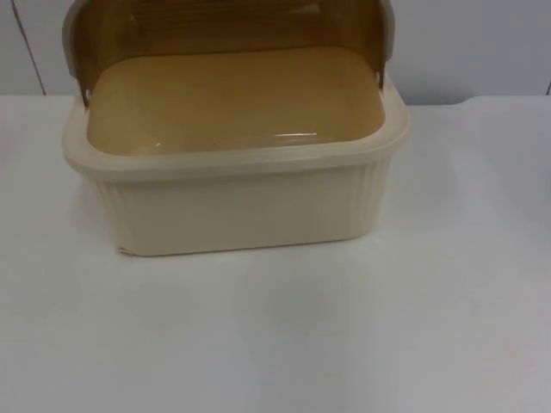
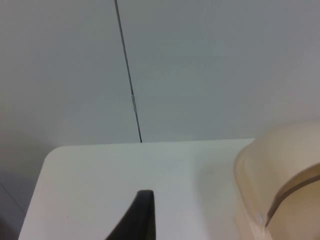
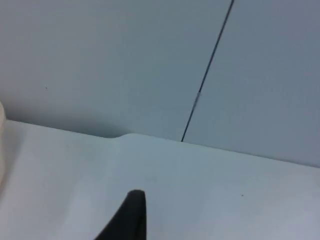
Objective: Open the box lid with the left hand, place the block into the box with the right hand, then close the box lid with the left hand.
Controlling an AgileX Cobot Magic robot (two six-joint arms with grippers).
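Soft even light, faint shadows, mild blur, glare on box point(image 1: 293, 136)

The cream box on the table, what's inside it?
Nothing can be seen inside the box: just its bare tan floor, with the brown lid swung up behind. The near wall hides the floor's front strip.

Left pincer point(image 2: 141, 220) high over table; right pincer point(image 3: 131, 220) likewise.

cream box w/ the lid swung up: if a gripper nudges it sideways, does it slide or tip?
Probably slides. The box is wide and low, its base flat on the smooth white table, so tipping looks unlikely. It seems thin ribbed plastic, likely light. The raised amber lid might shift weight rearward slightly.
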